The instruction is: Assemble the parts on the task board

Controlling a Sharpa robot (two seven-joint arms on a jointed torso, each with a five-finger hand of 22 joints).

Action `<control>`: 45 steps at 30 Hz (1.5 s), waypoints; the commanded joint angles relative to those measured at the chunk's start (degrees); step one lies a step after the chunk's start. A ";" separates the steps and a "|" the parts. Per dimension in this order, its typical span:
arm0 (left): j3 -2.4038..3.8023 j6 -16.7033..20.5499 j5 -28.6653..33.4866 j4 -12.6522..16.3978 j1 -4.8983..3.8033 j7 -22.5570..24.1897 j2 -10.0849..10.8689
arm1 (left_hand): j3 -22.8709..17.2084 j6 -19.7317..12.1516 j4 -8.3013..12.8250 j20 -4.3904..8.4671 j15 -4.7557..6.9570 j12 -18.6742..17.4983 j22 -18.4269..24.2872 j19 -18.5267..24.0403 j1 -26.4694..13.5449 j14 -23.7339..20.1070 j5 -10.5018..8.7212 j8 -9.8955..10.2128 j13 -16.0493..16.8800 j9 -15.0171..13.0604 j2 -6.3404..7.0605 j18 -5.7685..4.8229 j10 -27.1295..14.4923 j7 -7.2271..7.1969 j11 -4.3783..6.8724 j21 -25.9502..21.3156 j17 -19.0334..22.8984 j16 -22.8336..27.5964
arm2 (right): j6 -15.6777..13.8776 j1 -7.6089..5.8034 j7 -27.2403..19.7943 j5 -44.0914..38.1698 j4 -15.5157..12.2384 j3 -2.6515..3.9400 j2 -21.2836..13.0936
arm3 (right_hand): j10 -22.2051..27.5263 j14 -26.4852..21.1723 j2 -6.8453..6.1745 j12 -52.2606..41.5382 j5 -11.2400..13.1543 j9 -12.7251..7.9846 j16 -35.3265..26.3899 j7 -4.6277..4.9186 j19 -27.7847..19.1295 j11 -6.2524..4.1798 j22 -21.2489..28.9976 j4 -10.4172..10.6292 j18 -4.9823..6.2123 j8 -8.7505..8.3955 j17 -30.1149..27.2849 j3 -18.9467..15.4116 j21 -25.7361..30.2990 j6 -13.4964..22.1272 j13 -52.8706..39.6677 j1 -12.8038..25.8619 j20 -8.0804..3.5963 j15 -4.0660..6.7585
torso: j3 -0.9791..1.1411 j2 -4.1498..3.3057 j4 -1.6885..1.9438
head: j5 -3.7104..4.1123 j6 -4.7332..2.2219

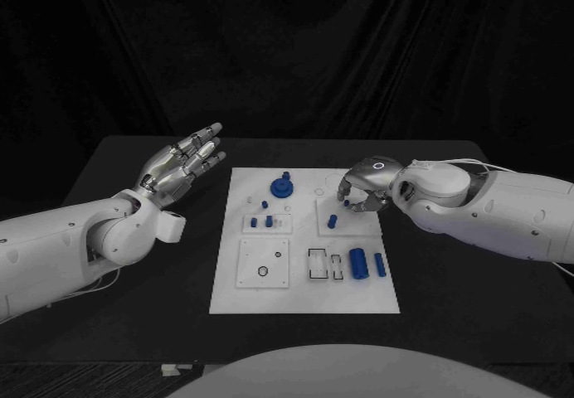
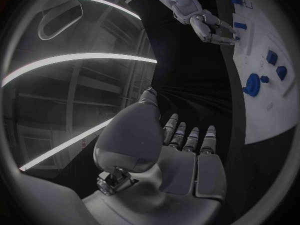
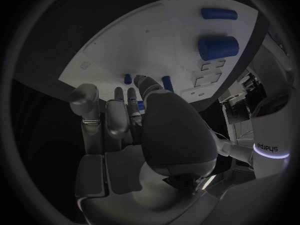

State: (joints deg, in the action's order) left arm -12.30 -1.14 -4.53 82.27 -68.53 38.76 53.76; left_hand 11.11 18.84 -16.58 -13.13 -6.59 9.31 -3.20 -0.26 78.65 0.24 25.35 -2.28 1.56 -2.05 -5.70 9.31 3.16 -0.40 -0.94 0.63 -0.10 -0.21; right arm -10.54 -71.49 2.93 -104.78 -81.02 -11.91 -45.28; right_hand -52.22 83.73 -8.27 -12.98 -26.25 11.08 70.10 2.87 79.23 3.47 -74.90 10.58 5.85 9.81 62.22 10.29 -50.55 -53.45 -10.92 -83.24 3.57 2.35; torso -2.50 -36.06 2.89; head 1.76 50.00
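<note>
The white task board [image 1: 305,286] lies in the middle of the black table. My right hand [image 1: 365,186] hovers over its far right corner with fingers curled down, still open around a small blue peg [image 1: 346,201] at the fingertips; the same peg [image 3: 141,105] shows between the fingers in the right wrist view. I cannot tell whether the peg touches the board. Another blue peg [image 1: 333,221] stands just in front of that hand. My left hand [image 1: 182,164] is raised left of the board, fingers spread, holding nothing.
A blue gear-like part [image 1: 282,186] sits at the board's far middle, with two small pegs [image 1: 263,220] in front of it. A thick blue cylinder [image 1: 357,263] and a thinner one [image 1: 379,264] lie at the near right. Bare table surrounds the board.
</note>
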 commanded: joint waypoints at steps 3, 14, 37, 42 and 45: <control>0.06 -1.41 0.43 -0.16 0.11 12.65 -0.20 | -0.26 -0.10 -0.05 -0.98 -0.85 0.32 -0.21 -0.03 0.87 0.21 0.69 0.30 0.06 0.02 -0.31 0.92 -0.06 0.57 -0.33 -0.13 -0.12 -0.14 | -0.82 0.59 -0.55 -0.55 0.72 0.03 0.42 | -0.79 -0.25 0.24 -0.69 0.61 0.53 -0.16 0.00 -0.03 0.09 -5.84 -0.34 0.89 0.08 0.13 0.37 0.33 -1.11 -0.22 -0.09 0.06 0.16 | -0.04 0.00 0.01 | -0.09 0.00; 0.06 -1.68 0.43 -0.56 0.17 12.20 -0.46 | -0.25 -0.30 0.06 -1.44 -1.37 0.56 -0.27 -0.09 2.21 0.39 1.96 0.31 0.08 0.03 -0.99 0.94 -0.10 0.70 -0.86 -0.10 -0.20 -0.31 | -1.45 1.28 -1.25 -0.55 2.46 0.03 1.35 | -1.50 -0.24 0.66 -1.63 -1.41 2.03 -0.16 0.26 0.06 -0.17 -6.05 -1.69 0.89 0.54 0.19 2.28 0.41 -2.42 -0.31 -1.23 -0.12 0.36 | -0.05 0.07 0.01 | -0.08 0.00; 0.06 -2.19 0.43 -1.35 0.43 11.12 -1.09 | -0.50 0.94 0.30 -2.36 -2.52 2.02 -0.54 -0.27 5.51 1.27 5.80 0.13 0.24 -0.12 -3.02 0.92 0.50 1.88 -2.68 -0.01 -0.54 -1.28 | -6.14 1.57 -4.31 1.22 3.54 0.03 1.70 | -9.46 0.12 2.17 -4.01 -0.39 7.67 -0.03 2.53 0.55 -1.13 -6.52 -4.83 0.66 5.09 0.58 5.60 -0.94 -6.63 0.14 -2.50 -0.83 1.10 | -0.10 0.11 -0.03 | -0.46 0.00; 0.06 -2.24 0.43 -1.55 0.52 10.93 -1.22 | -0.67 1.05 0.33 -2.67 -2.81 2.43 -0.66 -0.33 6.15 1.52 6.18 0.13 0.29 -0.13 -3.40 0.92 0.70 2.02 -3.23 0.02 -0.63 -1.57 | -7.66 1.56 -4.52 1.39 3.34 0.03 1.38 | -11.41 0.15 2.35 -4.27 -0.48 8.61 -0.15 2.63 0.59 -1.23 -6.55 -5.25 0.63 5.92 0.47 5.74 -1.09 -7.68 0.24 -2.48 -0.82 1.05 | -0.09 0.11 0.01 | -0.59 0.00; 0.05 -2.30 0.43 -1.57 0.57 10.81 -1.18 | -0.77 1.24 0.36 -2.78 -2.87 2.69 -0.74 -0.36 6.44 1.62 6.39 0.10 0.33 -0.15 -3.55 0.93 0.83 2.10 -3.49 0.04 -0.66 -1.70 | -8.33 1.50 -4.37 1.74 2.78 0.04 0.88 | -11.89 0.14 2.34 -4.25 -0.67 8.84 -0.25 2.65 0.62 -1.26 -6.57 -5.39 0.61 6.06 0.36 5.80 -1.21 -7.84 0.29 -2.50 -0.80 1.01 | -0.10 0.10 0.00 | -0.80 0.00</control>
State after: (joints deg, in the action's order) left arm -12.30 -2.67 -4.46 80.65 -68.06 38.81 52.65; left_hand 10.64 19.89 -16.11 -15.37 -9.05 11.72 -3.90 -0.68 84.67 1.89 31.34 -2.28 1.83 -2.12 -9.30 9.30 4.15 1.47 -3.99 0.63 -0.70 -1.76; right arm -15.92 -70.03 -1.09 -103.55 -77.98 -11.96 -44.23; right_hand -63.59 83.64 -6.63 -17.09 -26.53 19.88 70.10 5.55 79.84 2.31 -74.92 5.44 5.84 15.54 62.68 16.05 -51.42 -61.02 -10.53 -85.53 2.96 3.07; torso -2.59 -35.94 2.88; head 1.10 50.00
